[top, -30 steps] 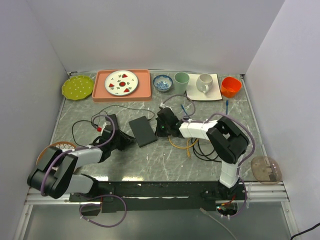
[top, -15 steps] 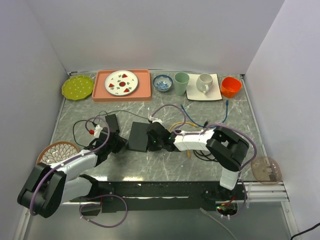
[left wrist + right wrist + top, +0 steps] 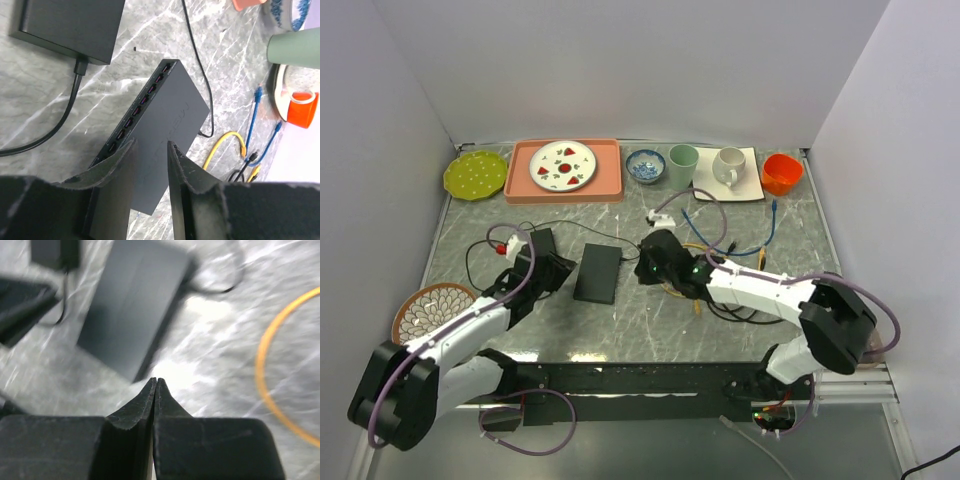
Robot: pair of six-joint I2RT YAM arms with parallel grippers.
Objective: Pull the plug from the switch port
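Observation:
The switch (image 3: 598,272) is a flat black box lying left of the table's middle. In the left wrist view its row of sockets (image 3: 137,105) runs along its left edge and they look empty. A thin black cable ends in a plug (image 3: 201,133) at the opposite edge. My left gripper (image 3: 566,271) is at the switch's left side; its fingers (image 3: 176,167) stand a little apart above the switch's near corner (image 3: 150,165). My right gripper (image 3: 643,267) is shut and empty, just right of the switch (image 3: 135,305), not touching it.
A small black adapter block (image 3: 542,242) with its cable lies left of the switch. Yellow (image 3: 682,288), black and blue (image 3: 773,212) cables are coiled at the right. A pink tray (image 3: 563,190), plates, bowl, cups and mug line the back edge. A patterned bowl (image 3: 428,310) sits front left.
My right gripper has risen, just right of the switch. The switch has turned and now lies nearly straight. My left gripper has lifted and moved slightly away from its left edge.

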